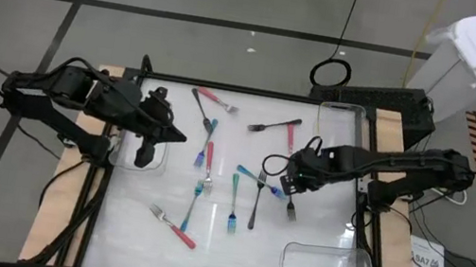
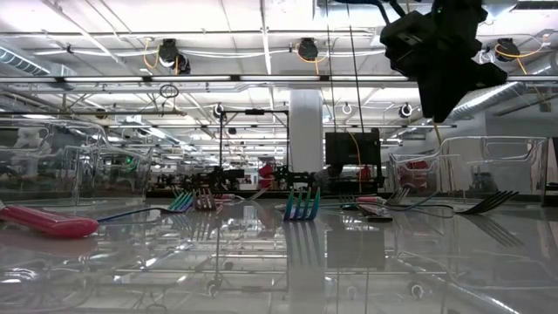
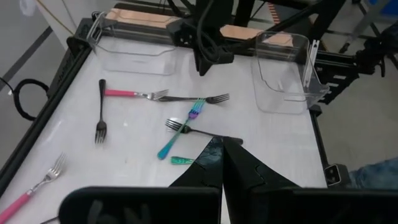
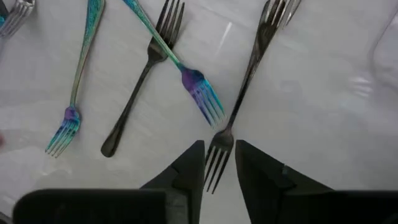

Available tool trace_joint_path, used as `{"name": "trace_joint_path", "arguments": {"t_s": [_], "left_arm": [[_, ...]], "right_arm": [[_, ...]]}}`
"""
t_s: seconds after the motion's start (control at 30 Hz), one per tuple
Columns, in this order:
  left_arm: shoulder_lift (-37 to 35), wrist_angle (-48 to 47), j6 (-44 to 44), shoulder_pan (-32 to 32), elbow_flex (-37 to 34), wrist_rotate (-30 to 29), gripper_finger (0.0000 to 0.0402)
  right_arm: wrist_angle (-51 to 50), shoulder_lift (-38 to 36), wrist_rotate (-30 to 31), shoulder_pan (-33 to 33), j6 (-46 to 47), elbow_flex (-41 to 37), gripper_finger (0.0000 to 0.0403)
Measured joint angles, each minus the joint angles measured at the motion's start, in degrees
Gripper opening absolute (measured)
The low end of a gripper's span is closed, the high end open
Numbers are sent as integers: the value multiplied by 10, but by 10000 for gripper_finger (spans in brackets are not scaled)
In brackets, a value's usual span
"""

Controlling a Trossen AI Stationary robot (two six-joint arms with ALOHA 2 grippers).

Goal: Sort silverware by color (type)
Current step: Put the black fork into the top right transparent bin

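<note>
While overhead hides part of it, right wrist shows black fork (image 4: 219, 152) below parted jaws.

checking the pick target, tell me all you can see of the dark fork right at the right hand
The dark fork is slim, all one dark glossy colour, metal by its look, with four tines. It lies flat on the white table, apart from the clear bins. Its tined end lies well below the fingers of the right hand, which are parted and do not touch it. Its handle runs away from the hand, past an iridescent blue-purple fork whose tines end close beside its shaft.
</note>
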Motion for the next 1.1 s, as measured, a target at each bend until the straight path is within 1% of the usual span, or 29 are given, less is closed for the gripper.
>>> {"name": "trace_joint_path", "arguments": {"t_s": [0.17,0.33,0.47,0.53,0.67,0.8,0.9,1.0,1.1], "left_arm": [[12,0,4,0,0,0,1],[28,-11,14,0,0,-3,1],[56,-49,17,6,0,-41,1],[70,-57,28,11,0,-42,1],[100,-58,37,14,0,-42,1],[120,-53,0,14,0,-37,1],[126,-47,-13,14,0,-22,1],[129,-37,-13,14,0,-20,1],[129,-38,-13,14,0,-20,1]], "right_arm": [[16,0,1,18,41,-25,110],[48,0,1,29,57,-67,130],[79,0,1,29,59,-98,145],[91,0,1,29,59,-110,151],[125,0,1,29,45,-136,161],[135,0,1,29,33,-156,169],[140,0,2,29,24,-160,173],[162,1,3,29,-10,-160,174],[189,17,3,29,-47,-160,174]]}}
